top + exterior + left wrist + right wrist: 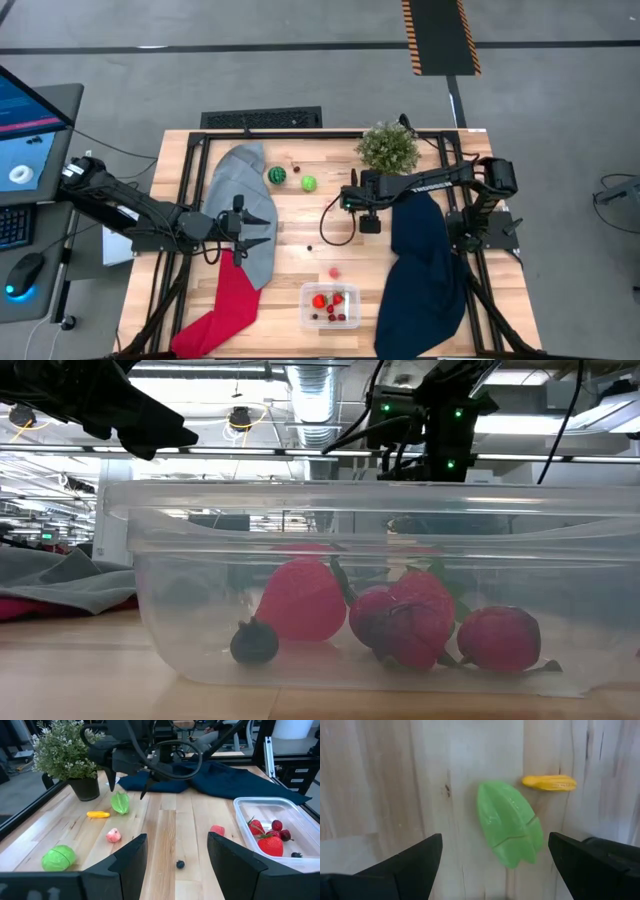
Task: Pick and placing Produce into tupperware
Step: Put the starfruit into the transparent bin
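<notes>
The clear tupperware (304, 305) stands near the table's near edge and holds red strawberries (300, 600), other red fruit and a dark berry (254, 643). My right gripper (495, 865) is open, pointing down over a green star-shaped fruit (510, 822) that lies beside a yellow piece (549, 782); a finger stands on either side of the fruit, clear of it. It also shows in the left wrist view (129, 782). My left gripper (175, 865) is open and empty at the grey cloth's edge (262, 232). A striped melon (276, 175), a light green fruit (308, 183), a pink piece (113, 836), a red piece (334, 271) and a dark berry (180, 864) lie loose on the wood.
A bushy potted plant (388, 148) stands at the far edge, close behind my right gripper. A navy cloth (425, 260) lies on the right, and a grey cloth (245, 190) and a red cloth (225, 305) on the left. Black frame rails (190, 190) run along the table's sides.
</notes>
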